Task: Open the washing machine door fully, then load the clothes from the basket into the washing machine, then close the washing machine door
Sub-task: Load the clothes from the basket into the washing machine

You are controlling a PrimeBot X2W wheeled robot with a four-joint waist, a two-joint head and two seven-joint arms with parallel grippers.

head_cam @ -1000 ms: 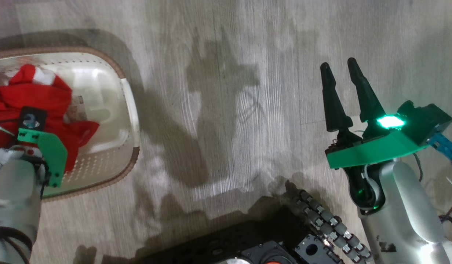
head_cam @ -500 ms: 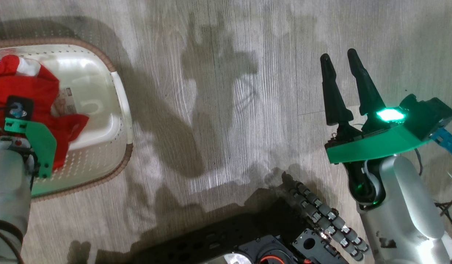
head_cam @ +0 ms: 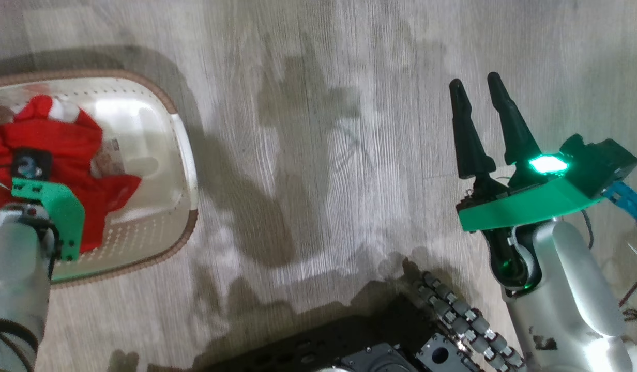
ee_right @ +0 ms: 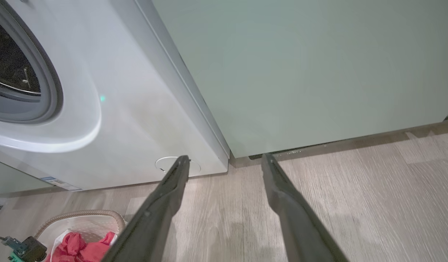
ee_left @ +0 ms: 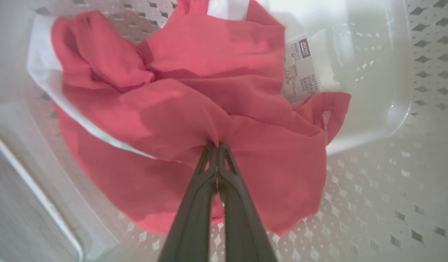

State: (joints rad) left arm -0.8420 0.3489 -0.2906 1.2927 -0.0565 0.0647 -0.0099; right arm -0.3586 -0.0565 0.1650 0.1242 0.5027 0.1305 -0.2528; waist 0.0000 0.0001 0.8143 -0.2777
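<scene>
- The clothes [ee_left: 195, 109], red with white edging, lie bunched in the basket [ee_left: 373, 189]. My left gripper [ee_left: 217, 145] has its jaws pressed together on a fold of the red fabric, right at the tips.
- The bundle spreads to both sides of those jaws and on past the tips. Beyond the tips, to the right, cloth partly covers a printed sticker [ee_left: 300, 69] on the basket bottom.
- Perforated basket walls stand around the left jaws on every side I can see.
- My right gripper [ee_right: 226, 157] hangs over the wood-look floor [ee_right: 355, 189], jaws wide apart with nothing between them.
- Beyond its tips and to the left stands the washing machine [ee_right: 129, 109], its grey gasket [ee_right: 51, 91] ringing the dark drum mouth. The round service flap [ee_right: 160, 164] is partly hidden by one fingertip.
- Straight ahead of the right jaws and to their right, a pale green cabinet [ee_right: 300, 72] blocks the way.
- In the right wrist view the basket sits low and left, well apart from those jaws.
</scene>
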